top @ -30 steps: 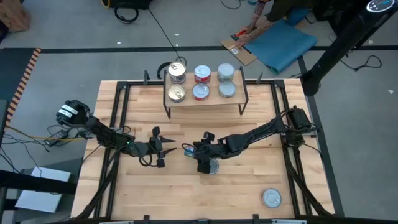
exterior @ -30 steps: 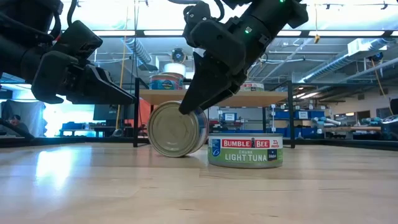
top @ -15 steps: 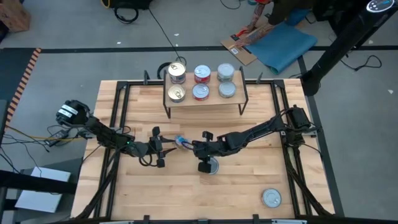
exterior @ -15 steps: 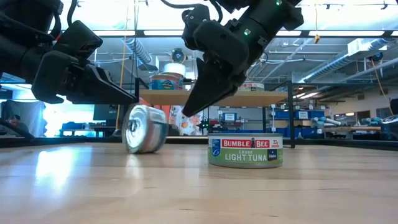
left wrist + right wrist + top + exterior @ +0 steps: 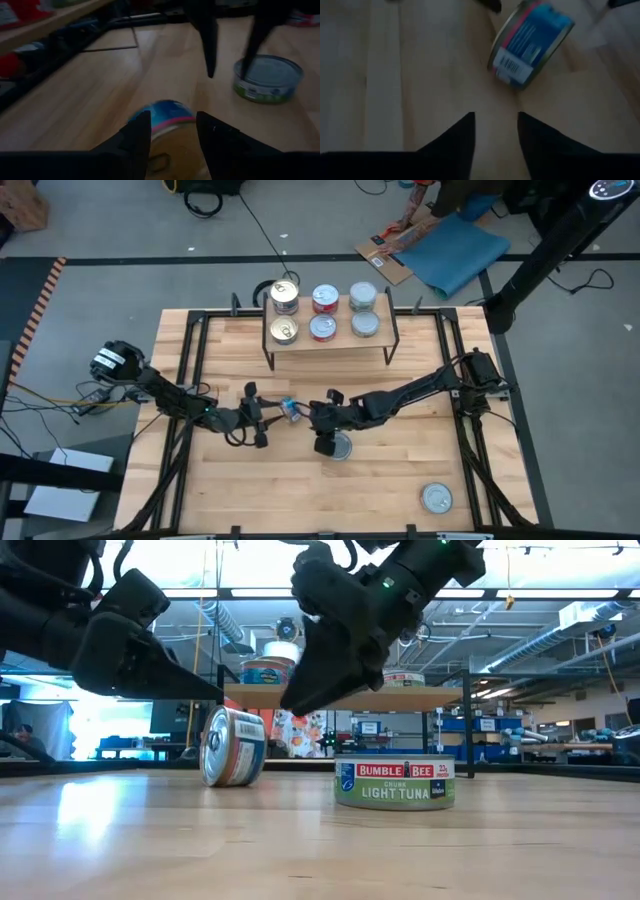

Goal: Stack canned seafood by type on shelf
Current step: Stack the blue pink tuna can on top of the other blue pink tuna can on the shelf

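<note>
A blue-labelled tin stands on its edge on the tabletop between my two grippers; in the low view the blue-labelled tin shows its side. My left gripper is open, its fingertips just at the tin's left and slightly above it, one on either side of it in the left wrist view. My right gripper is open and hangs above the table to the tin's right. A green Light Tuna tin sits flat under the right arm. The shelf at the far side carries several tins.
A silver-topped tin lies flat near the table's front right corner. The shelf's black wire legs stand just beyond the grippers. The black frame rails run along the table's sides.
The blue-labelled tin, which stood on edge under my right gripper's fingertip, has rolled toward the table's left, clear of that gripper, and turned about, stopping in front of my left gripper. It still stands on its edge.
</note>
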Robot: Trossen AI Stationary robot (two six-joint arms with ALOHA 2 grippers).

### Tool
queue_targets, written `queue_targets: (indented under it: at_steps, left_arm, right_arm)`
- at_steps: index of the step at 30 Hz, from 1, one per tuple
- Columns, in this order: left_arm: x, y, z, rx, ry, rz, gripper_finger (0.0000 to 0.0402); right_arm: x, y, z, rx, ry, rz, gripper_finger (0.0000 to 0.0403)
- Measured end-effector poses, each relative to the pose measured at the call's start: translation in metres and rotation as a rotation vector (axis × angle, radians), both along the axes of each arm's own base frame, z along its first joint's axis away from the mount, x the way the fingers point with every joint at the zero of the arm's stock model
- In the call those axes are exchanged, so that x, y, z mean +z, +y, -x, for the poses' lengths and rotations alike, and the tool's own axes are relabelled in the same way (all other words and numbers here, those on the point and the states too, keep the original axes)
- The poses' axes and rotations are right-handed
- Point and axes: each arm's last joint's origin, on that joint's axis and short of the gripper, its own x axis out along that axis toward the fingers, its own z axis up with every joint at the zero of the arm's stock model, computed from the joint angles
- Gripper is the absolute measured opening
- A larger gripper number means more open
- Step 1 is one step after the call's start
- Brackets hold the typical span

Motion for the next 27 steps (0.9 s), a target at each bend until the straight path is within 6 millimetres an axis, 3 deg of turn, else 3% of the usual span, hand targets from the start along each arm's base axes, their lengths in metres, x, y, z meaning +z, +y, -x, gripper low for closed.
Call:
queue_targets:
  at_steps: [12,18,27]
  left_arm:
    - [0.002,0.000,-0.001,0.031,-0.003,-0.011,0.0163]
    - [0.006,-0.003,0.003,0.089,-0.026,-0.058,0.0163]
    - [0.014,-0.010,0.009,0.076,-0.050,-0.081,0.0163]
  right_arm:
    - [0.000,0.015,-0.016,-0.213,-0.255,0.040,0.0314]
    - [-0.026,0.012,-0.029,-0.272,-0.244,0.036,0.0334]
    - [-0.034,0.011,-0.053,-0.296,-0.250,0.077,0.0334]
